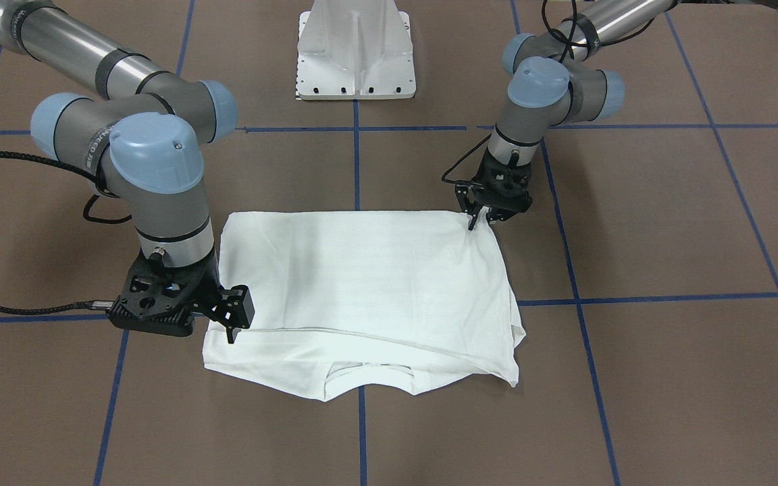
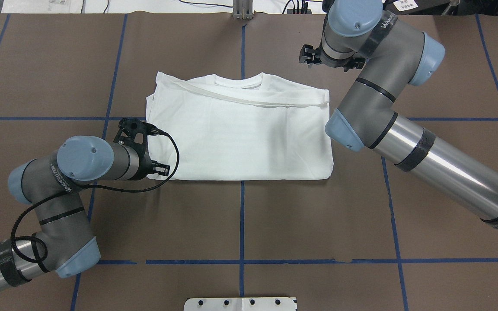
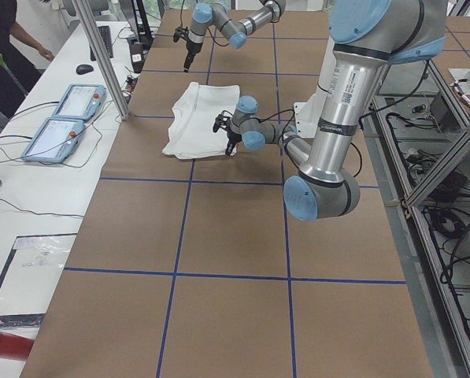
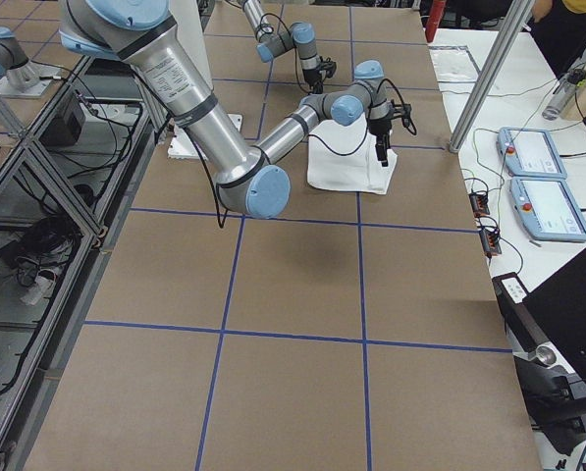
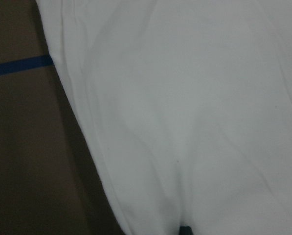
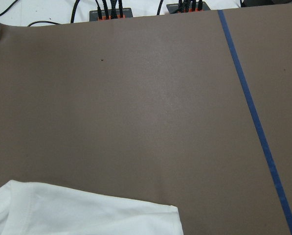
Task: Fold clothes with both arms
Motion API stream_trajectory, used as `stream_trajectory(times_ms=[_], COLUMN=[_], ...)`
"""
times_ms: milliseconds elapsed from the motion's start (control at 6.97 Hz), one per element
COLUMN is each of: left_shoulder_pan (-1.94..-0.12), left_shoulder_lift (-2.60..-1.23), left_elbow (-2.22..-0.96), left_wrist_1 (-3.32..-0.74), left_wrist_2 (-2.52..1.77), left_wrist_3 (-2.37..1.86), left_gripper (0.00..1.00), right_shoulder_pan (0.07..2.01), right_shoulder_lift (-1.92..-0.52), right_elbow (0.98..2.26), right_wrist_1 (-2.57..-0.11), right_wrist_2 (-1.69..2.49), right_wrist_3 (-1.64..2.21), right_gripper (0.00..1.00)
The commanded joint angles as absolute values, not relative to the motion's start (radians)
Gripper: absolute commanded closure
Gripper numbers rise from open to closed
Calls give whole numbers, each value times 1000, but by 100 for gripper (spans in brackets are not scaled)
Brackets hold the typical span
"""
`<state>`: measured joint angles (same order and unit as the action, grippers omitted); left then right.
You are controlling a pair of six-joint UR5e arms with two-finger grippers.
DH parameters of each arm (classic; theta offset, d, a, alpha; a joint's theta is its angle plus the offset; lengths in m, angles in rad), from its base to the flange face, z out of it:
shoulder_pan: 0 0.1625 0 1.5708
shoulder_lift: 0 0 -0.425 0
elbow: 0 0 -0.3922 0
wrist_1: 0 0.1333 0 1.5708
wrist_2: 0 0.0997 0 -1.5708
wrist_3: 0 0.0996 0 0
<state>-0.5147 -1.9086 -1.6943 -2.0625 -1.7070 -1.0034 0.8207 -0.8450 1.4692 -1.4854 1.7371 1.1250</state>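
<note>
A robotics lab. Blue tape [image 2: 275, 261] grids the brown desk [image 2: 318, 216]. Teach pendants [image 3: 55, 138] lie well beyond the left tool [image 1: 481, 221].

Table [image 1: 666, 223]: brown covering, blue tape lines [image 1: 356, 169] in a grid | Pedestal base [image 1: 355, 54]: white, top centre | Side bench [image 3: 30, 236]: white, left edge, carrying two pendants [image 3: 52, 139] | Post [image 3: 101, 59]: aluminium, upper left
</note>
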Motion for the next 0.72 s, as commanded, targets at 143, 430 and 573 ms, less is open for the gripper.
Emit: stream_trajectory(times_ms=[143, 430, 573], left_shoulder_pan=[-549, -709, -803], left_shoulder_lift=[-1896, -1911, -1990], left_elbow=[-1711, -1599, -1491], left_wrist_1=[-2056, -2057, -2060], left_wrist_2=[-1703, -1703, -1703], left_wrist_3=[-933, -748, -660], left_gripper=[100, 100, 100], right_shoulder_pan=[821, 819, 819], right_shoulder_lift=[-842, -848, -847], right_elbow=[1477, 1496, 1496], right_wrist_1=[-1485, -1485, -1485], right_wrist_2=[1738, 1741, 1744], right_wrist_3=[1124, 1126, 1126], right_gripper=[0, 0, 0])
